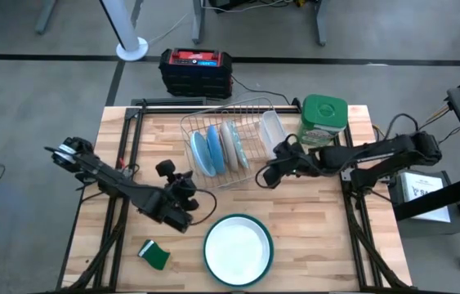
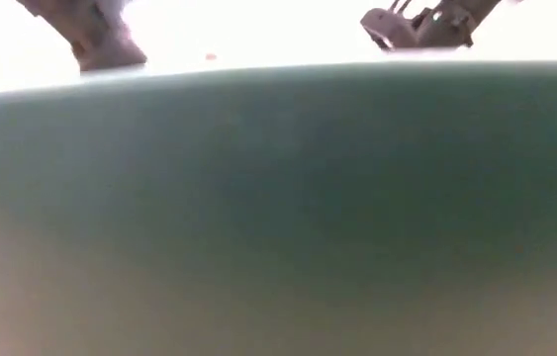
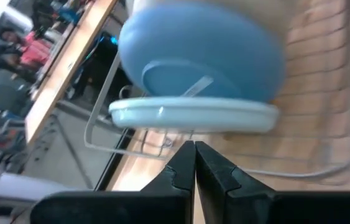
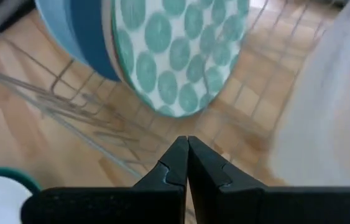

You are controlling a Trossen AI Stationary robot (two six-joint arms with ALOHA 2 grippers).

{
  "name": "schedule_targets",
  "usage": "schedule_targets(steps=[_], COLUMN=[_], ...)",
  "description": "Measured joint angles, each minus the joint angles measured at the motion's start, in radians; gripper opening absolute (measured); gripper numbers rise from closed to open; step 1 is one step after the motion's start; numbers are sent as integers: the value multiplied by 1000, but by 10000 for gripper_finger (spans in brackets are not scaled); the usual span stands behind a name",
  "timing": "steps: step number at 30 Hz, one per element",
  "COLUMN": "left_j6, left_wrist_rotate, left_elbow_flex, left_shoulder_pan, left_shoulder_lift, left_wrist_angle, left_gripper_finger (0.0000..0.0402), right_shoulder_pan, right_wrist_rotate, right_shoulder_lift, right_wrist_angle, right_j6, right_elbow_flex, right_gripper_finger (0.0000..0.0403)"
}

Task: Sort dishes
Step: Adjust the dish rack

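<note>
Wooden table (image 1: 311, 237) — rack (image 1: 228, 122), plate (image 1: 238, 248), sponge (image 1: 155, 255)

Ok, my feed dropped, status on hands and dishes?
Left hand shut, empty, left of rack. Right hand shut, empty, beside rack. Plates racked; teal-rimmed plate flat at front edge.

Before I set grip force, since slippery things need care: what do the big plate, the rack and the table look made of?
The teal-rimmed plate looks like glazed ceramic or melamine: a smooth white face with a slight sheen. Which of the two, I cannot tell. The dish rack is thin bent metal wire, light and shiny. The table is wood in butcher-block strips, matte, with visible grain.
</note>
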Motion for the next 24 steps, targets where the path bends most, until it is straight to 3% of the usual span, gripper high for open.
schedule_targets(steps=[4, 10, 12, 24], left_j6=[25, 73, 116, 102], left_wrist_rotate=[19, 192, 199, 222], left_elbow_flex=[54, 41, 26, -2], left_shoulder_pan=[-56, -68, -70, -73], left_shoulder_lift=[-7, -5, -5, -5], left_wrist_angle=[14, 178, 245, 290], left_gripper_finger=[0, 0, 0, 0], right_shoulder_pan=[-1, -1, -1, 19], right_wrist_rotate=[64, 106, 115, 120], right_shoulder_lift=[-45, -91, -100, -117], right_wrist_angle=[-155, -377, -439, -637], right_j6=[-15, 18, 44, 237], right_elbow_flex=[60, 117, 119, 84], right_gripper_finger=[0, 0, 0, 0])
